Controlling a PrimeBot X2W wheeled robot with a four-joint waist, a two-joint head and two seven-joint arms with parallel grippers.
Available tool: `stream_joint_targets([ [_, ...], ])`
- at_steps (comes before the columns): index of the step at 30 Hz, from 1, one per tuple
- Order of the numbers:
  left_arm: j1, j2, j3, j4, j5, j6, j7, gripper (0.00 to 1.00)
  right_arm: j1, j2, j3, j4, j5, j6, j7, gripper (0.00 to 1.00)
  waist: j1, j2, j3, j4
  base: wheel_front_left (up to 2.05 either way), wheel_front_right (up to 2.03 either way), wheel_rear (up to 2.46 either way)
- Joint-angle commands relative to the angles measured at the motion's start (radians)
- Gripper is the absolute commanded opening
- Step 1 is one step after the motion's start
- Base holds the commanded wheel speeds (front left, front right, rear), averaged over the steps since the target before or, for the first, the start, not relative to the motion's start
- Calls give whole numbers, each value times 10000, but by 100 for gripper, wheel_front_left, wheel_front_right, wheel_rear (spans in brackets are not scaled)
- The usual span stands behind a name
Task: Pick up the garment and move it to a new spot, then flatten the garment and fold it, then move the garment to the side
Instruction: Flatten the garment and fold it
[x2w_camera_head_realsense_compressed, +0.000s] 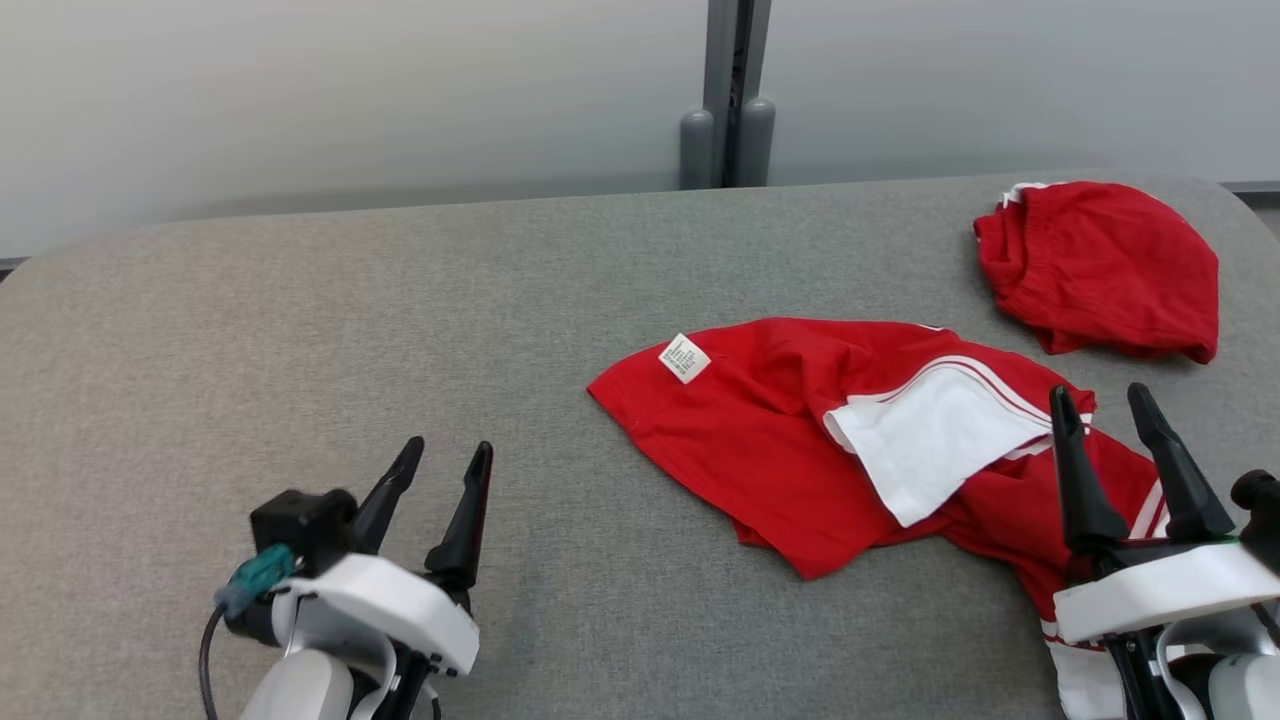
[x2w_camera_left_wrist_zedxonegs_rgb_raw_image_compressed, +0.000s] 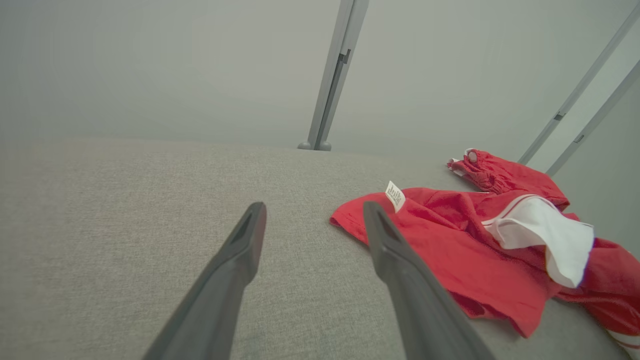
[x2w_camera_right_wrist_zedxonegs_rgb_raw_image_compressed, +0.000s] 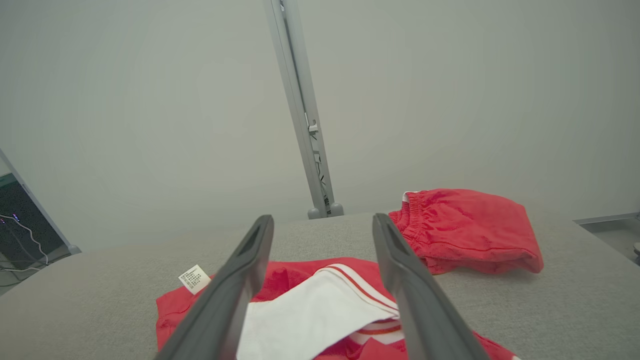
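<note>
You are holding the right gripper (x2w_camera_head_realsense_compressed: 1099, 392), wide and empty, over the right end of the garment (x2w_camera_head_realsense_compressed: 760, 440); aim for a deep pinch. The left gripper (x2w_camera_head_realsense_compressed: 448, 446) is hanging wide open, well left of the garment.

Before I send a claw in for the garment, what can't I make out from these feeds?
Head view: near right end of the garment, behind the right claw and cut by the bottom edge.
Care label: print too small in every view.
Right wrist view: the garment's near part, cut by the bottom edge.
Garment's full outline: buried in its own folds.
</note>
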Motion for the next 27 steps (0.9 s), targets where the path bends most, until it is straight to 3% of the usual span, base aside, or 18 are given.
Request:
stream_joint_targets([
  [1, -335, 60, -83, 134, -56, -45, 302, 100, -116, -58, -100, -50, 46, 4, -110, 100, 0, 0, 68, -114, 0, 0, 0],
  [8, -1247, -93, -392, 893, -376, -14, 1760, 100, -429, -35, -62, -113, -11, 4, -249, 100, 0, 0, 340, -736, 0, 0, 0],
  [14, -2209, -422, -261, 1876, -1354, 382, 3652, 100, -664, -91, 191, -304, 68, 4, -559, 100, 0, 0, 713, -1351, 0, 0, 0],
  [27, -3696, -591, -24, 3725, -2635, 54, 4820, 100, -909, 5, 166, -409, 73, 4, -1074, 100, 0, 0, 1387, -2158, 0, 0, 0],
])
